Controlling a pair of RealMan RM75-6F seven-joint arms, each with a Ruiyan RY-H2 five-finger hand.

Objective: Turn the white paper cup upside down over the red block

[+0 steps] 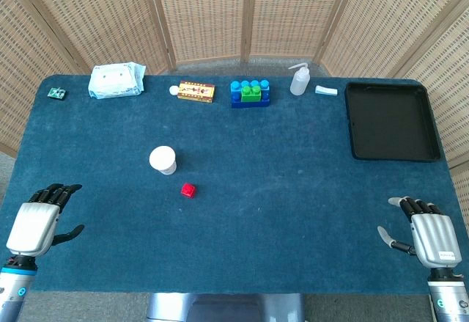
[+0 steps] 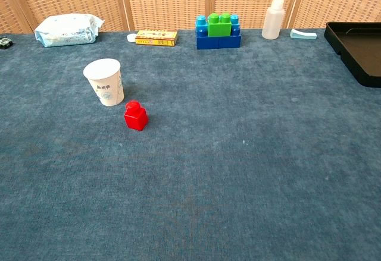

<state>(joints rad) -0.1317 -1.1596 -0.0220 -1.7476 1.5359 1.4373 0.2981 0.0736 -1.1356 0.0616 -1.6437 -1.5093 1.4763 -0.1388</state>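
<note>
The white paper cup (image 1: 163, 159) (image 2: 105, 81) stands upright, mouth up, left of the table's middle. Just in front and to its right sits the small red block (image 1: 188, 189) (image 2: 136, 116), apart from the cup. My left hand (image 1: 38, 221) hovers above the near left edge, fingers spread, holding nothing. At the near right edge my right hand (image 1: 429, 233) also hovers with fingers apart and nothing in it. Both hands are far from the cup and appear only in the head view.
Along the far edge stand a wipes pack (image 1: 116, 80), a yellow box (image 1: 196, 91), a blue-green brick stack (image 1: 250, 92), a squeeze bottle (image 1: 299, 80) and a small pale block (image 1: 326, 90). A black tray (image 1: 391, 121) lies at the far right.
</note>
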